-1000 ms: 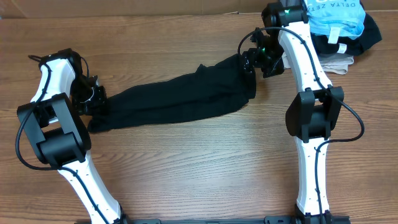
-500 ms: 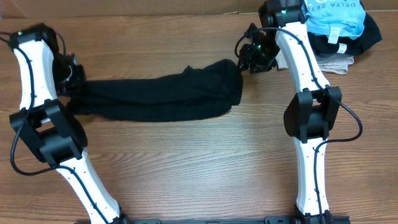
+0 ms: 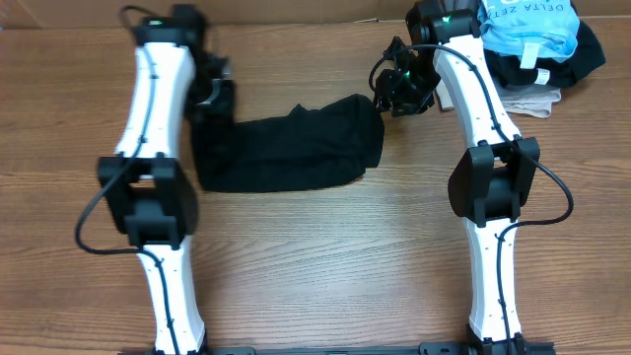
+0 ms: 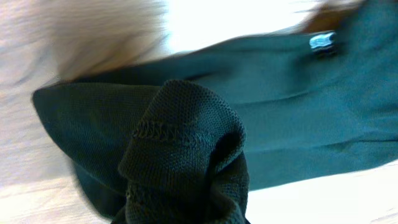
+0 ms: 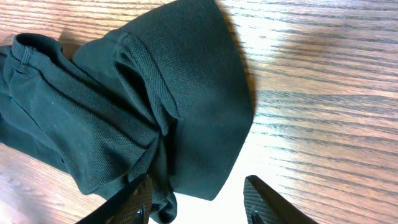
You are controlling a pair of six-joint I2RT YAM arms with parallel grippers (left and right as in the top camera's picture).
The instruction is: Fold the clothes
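**Left tool** [image 3: 212, 94]: closed on a raised bunch of hem at the left end of the black shirt [image 3: 286, 153]; the cloth hides its fingers.

**Right tool** [image 5: 198, 185]: jaws wide, with the shirt's right corner lying partly between them, ungripped.

The shirt lies gathered in a band on the tabletop [image 3: 325, 256], spanning from one tool to the other, its white logo [image 4: 321, 41] showing. Thin, limp and light, it probably drapes and wrinkles. Hems and corners look like the surest hold.
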